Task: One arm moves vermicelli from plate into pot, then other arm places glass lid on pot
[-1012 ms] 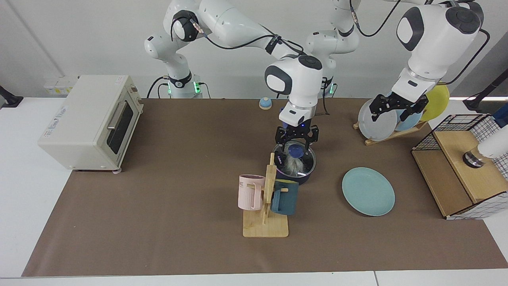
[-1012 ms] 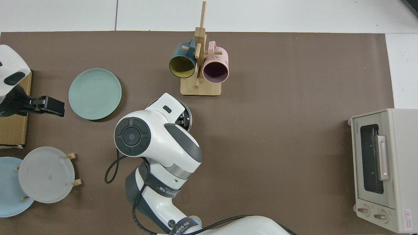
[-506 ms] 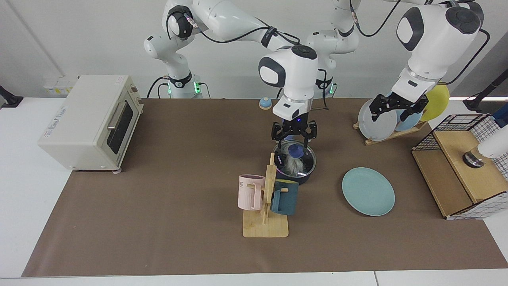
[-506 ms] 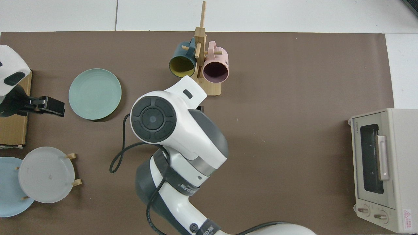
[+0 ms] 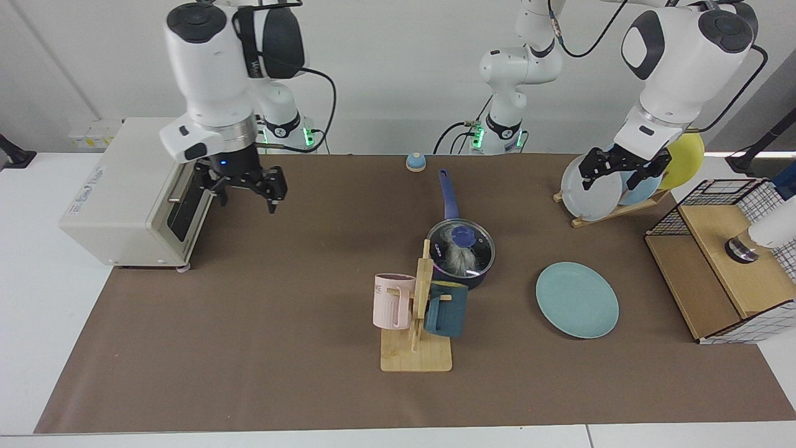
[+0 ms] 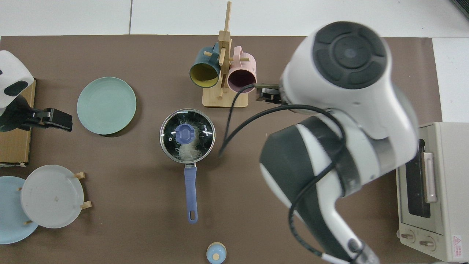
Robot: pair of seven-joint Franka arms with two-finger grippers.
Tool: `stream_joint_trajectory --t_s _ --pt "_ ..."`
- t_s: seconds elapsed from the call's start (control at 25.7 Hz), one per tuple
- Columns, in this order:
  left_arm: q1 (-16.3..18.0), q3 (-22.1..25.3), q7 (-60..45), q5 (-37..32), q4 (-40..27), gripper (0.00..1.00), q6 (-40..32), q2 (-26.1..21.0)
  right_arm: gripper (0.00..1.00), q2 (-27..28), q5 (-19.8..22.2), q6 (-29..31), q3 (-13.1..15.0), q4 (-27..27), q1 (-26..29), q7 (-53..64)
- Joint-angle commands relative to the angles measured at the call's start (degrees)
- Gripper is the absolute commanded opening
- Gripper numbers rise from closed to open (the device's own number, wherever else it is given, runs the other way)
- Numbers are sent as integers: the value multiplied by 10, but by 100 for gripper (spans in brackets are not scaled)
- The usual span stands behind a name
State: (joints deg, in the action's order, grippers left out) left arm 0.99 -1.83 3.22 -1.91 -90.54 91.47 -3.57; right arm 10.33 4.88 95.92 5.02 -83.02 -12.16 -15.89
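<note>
Both grippers hang empty with fingers apart: the right gripper [image 5: 244, 185] beside the toaster oven [image 5: 134, 193], the left gripper [image 5: 624, 169] by the plate rack [image 5: 612, 208]. Mid-worktop, the glass lid [image 5: 461, 247] covers the pot [image 6: 187, 136], vermicelli [image 5: 459, 260] inside; the plate [image 5: 577, 300] lies bare nearby.

The glass lid [image 6: 187, 135] sits on the pot [image 6: 163, 146], vermicelli [image 6: 188, 148] visible beneath, beside the bare plate [image 6: 106, 105].

Robotics lab staged as a kitchen: 2 white arms over brown mat [image 5: 280, 348], toaster oven [image 5: 140, 190], mug rack [image 5: 416, 348]
</note>
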Motion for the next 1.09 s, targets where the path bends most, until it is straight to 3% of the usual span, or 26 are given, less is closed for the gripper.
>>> stream_joint_trajectory --t_s 0.0,0.08,0.27,0.54,1.05 --pt "-6 7 6 1 -1 100 -10 8 99 -19 -35 -4 -12 -33 66 61" --pt "-7 7 4 1 0 100 -12 7 99 -19 -64 -4 -12 -35 89 71" --pt "-8 6 4 0 0 100 -16 8 99 -31 -63 -2 -11 -60 94 77" --pt "-7 5 5 0 1 100 -16 7 99 -109 -62 75 -11 -185 90 81" --pt "-6 5 7 1 0 100 -16 8 99 -109 -60 81 -12 -187 89 82"
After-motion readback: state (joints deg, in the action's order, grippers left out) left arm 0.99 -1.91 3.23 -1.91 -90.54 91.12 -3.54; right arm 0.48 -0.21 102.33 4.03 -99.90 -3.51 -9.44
